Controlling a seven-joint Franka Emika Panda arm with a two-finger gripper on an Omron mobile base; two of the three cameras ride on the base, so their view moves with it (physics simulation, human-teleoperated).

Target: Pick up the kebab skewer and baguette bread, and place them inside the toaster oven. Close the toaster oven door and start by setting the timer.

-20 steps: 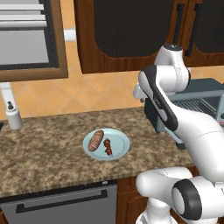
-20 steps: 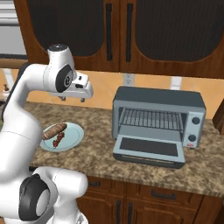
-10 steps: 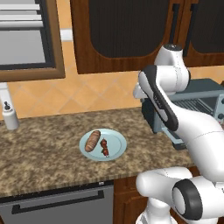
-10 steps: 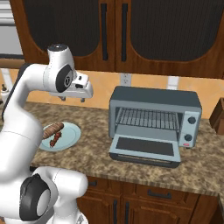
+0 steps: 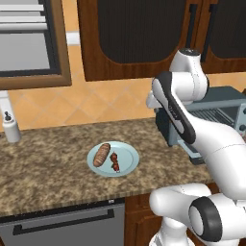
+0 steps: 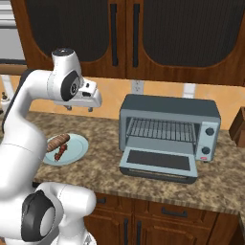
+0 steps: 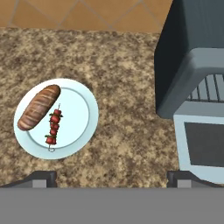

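Above a granite counter (image 5: pixel 48 163), my gripper (image 6: pixel 79 108) hangs high with its fingers (image 7: pixel 41 178) spread wide and nothing between them, looking straight down at the work ahead. On a pale blue plate (image 7: pixel 85 116) lie the baguette bread (image 7: pixel 39 107) and, just beside it and apart from it, the kebab skewer (image 7: pixel 53 126), both roughly parallel so that each can be taken alone, I judge. The toaster oven (image 6: pixel 170 131) stands on the same counter to the right of the plate, with bare stone between them; the toaster oven door (image 6: pixel 160 164) is folded down flat toward the counter's front edge, leaving the wire rack (image 6: pixel 160 129) exposed and ready to receive food. Nothing has been lifted yet. My reading is that I hang this high to survey plate and oven together before I drop toward the plate.
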